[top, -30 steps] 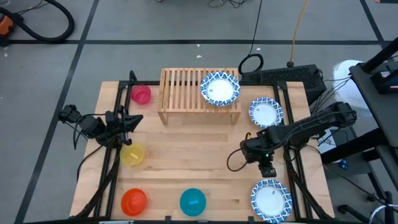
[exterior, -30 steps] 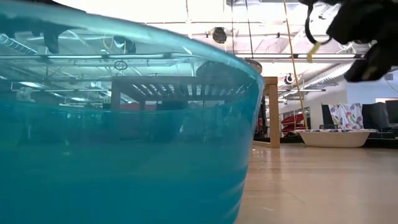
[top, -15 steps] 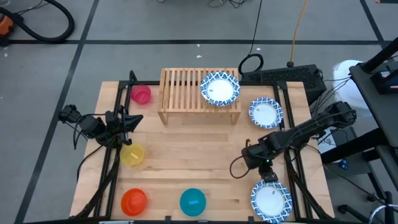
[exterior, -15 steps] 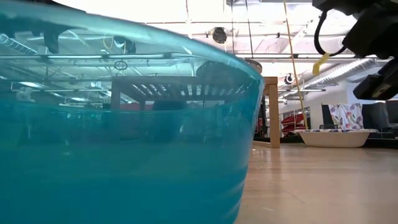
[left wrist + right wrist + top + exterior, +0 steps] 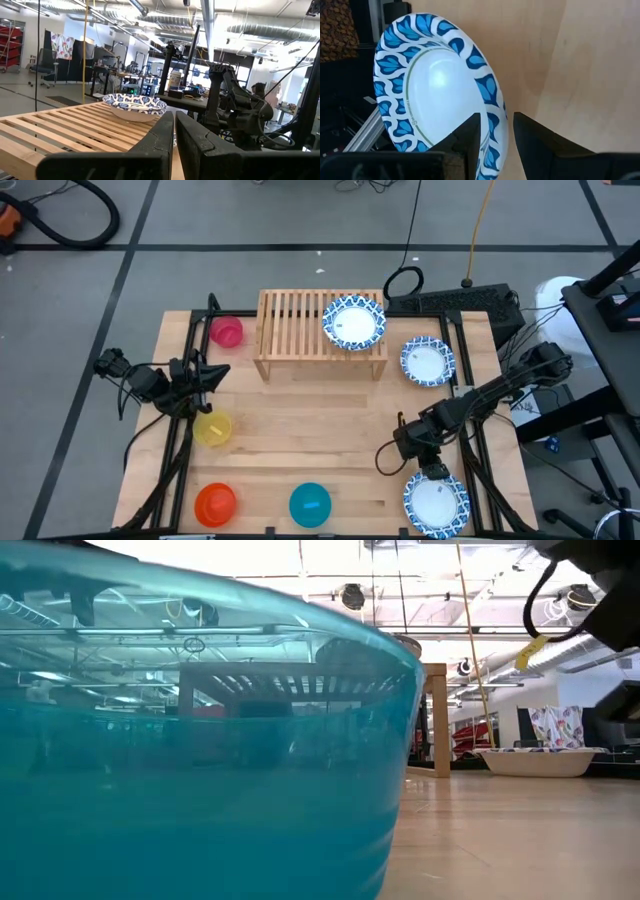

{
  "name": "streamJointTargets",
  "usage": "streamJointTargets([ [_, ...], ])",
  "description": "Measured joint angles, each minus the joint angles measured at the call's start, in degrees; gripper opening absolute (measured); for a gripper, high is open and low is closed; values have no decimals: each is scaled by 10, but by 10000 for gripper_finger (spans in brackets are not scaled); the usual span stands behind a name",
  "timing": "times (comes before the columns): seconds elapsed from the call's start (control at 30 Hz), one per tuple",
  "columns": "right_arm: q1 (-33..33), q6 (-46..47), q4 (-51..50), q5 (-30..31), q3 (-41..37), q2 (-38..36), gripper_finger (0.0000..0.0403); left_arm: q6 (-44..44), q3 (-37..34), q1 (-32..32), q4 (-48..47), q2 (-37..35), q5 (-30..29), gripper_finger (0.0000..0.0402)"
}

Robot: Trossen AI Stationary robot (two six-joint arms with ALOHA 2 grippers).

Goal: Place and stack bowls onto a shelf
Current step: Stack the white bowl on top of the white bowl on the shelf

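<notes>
Three blue-patterned bowls show: one on the shelf's right end, one on the table right of the shelf, one at the near right corner. My right gripper hangs open over that corner bowl's far rim. In its wrist view the rim runs between the two fingers, one over the bowl's inside and one outside, with no touch showing. My left gripper waits shut at the table's left side. The pink, yellow, orange-red and teal bowls rest on the table.
Black frame rails run along the table's left and right sides. The teal bowl fills most of the low view. Bare wood lies between the yellow bowl and my right arm. A black cable loop sits behind the shelf.
My right gripper has moved toward the table's near edge, from beside the middle right of the table to above the far rim of the near right bowl. In the low view it slides off to the right. No bowl has moved.
</notes>
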Motion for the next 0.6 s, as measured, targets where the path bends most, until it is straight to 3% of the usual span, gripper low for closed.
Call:
streamJointTargets([
  [0.6,44,151,216,2,-94,0,109,-2,0,0,0,0,0,24],
])
